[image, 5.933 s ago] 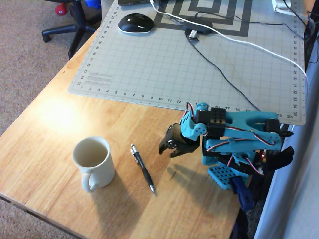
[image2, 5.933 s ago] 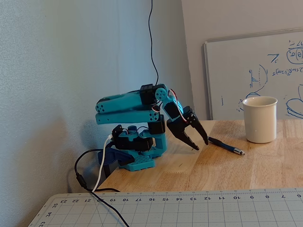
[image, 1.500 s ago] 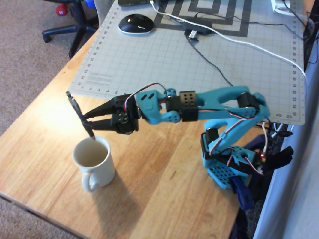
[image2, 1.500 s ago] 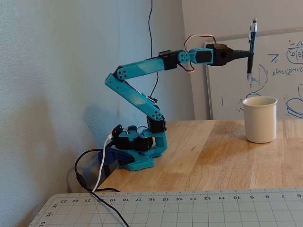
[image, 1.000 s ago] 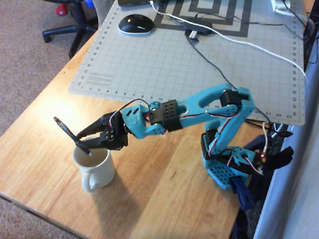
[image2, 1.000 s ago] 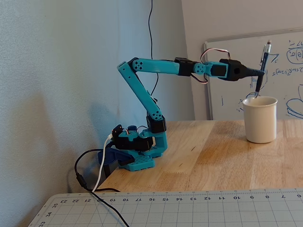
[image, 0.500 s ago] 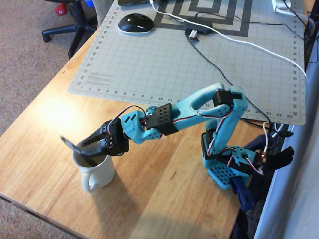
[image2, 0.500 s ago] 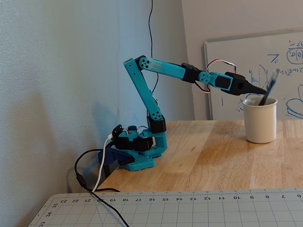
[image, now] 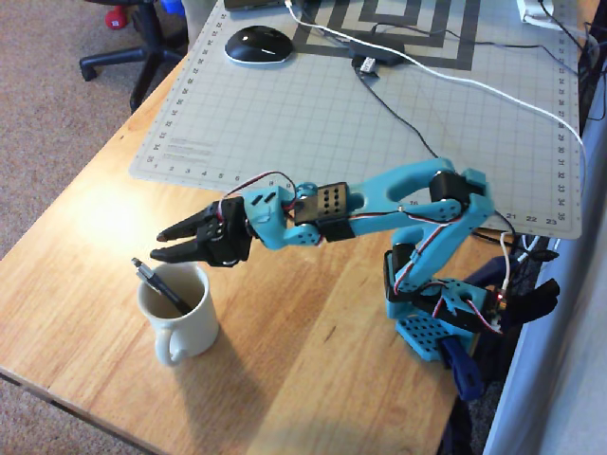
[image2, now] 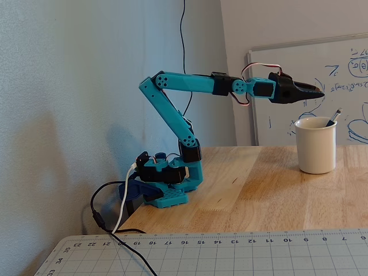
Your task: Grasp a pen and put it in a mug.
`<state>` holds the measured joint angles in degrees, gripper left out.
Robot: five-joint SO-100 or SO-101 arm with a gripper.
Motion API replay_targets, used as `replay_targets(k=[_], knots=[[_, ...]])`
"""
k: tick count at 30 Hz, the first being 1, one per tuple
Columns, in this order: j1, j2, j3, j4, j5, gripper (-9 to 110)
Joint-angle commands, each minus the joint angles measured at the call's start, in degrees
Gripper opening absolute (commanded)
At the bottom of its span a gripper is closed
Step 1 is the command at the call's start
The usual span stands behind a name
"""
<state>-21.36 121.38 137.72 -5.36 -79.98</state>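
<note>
- The table [image: 313, 351] is seen in warm honey-brown wood with a light grain.
- The mug [image: 182, 318] is cream-white outside and beige inside.
- The pen [image: 159, 282] is black, with a silver end.
- The arm [image: 398, 190] is coloured teal-blue, with black motor blocks; the tool [image: 163, 244] is black.
- The cutting mat [image: 379, 123], towards the far edge of the table, is grey with a fine pale grid.
- A black computer mouse [image: 257, 44] is seen on it.

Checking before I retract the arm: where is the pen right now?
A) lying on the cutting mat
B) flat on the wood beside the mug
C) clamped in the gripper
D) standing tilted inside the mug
D: the pen leans inside the mug, its end above the rim, while the gripper is open and empty.
</note>
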Motion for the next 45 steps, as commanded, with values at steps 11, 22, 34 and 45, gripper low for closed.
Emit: replay_targets(k=[11, 22, 34, 45], knots=[[9.7, 24.2, 16.2, 1.1, 63.5, 10], [15.3, 45.4, 25.9, 33.4, 69.9, 3], [16.3, 64.4, 38.4, 52.2, 69.7, 3], [16.5, 70.0, 42.3, 62.3, 70.6, 3]])
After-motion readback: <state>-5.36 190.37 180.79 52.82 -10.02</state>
